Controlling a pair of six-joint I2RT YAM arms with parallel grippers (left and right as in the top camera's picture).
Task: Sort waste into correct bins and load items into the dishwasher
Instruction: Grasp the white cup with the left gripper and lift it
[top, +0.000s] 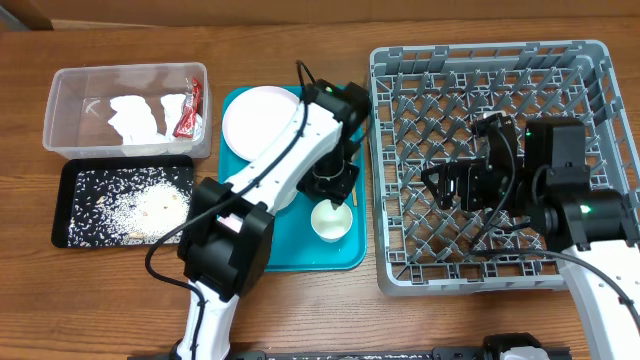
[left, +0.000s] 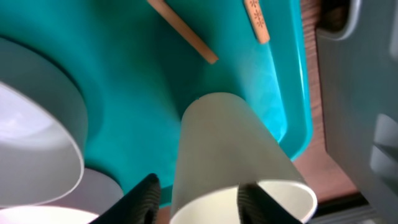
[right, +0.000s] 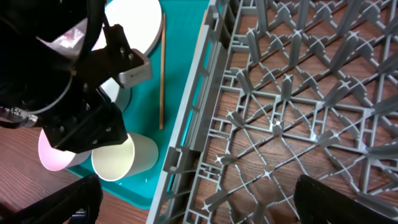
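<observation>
A small white cup (top: 330, 221) stands on the teal tray (top: 300, 255) beside the dish rack (top: 600, 60). My left gripper (left: 199, 185) is right over the cup (left: 224, 149). One finger is inside the rim, the other outside, and a gap shows between pads and wall. Two wooden chopsticks (left: 183, 31) lie on the tray beyond the cup. A white plate (top: 262, 115) sits at the tray's far end. My right gripper (right: 205, 208) hangs wide open and empty over the rack's left part (right: 186, 143). The clear tub (top: 70, 140) holds napkins (top: 135, 112) and a red wrapper (top: 189, 115).
A black tray (top: 75, 235) with rice grains lies left of the teal tray. White bowls (left: 37, 143) sit close to the cup, partly hidden under the left arm. A pale-pink dish (right: 53, 155) shows beneath the left gripper. The rack's floor is bare pegs.
</observation>
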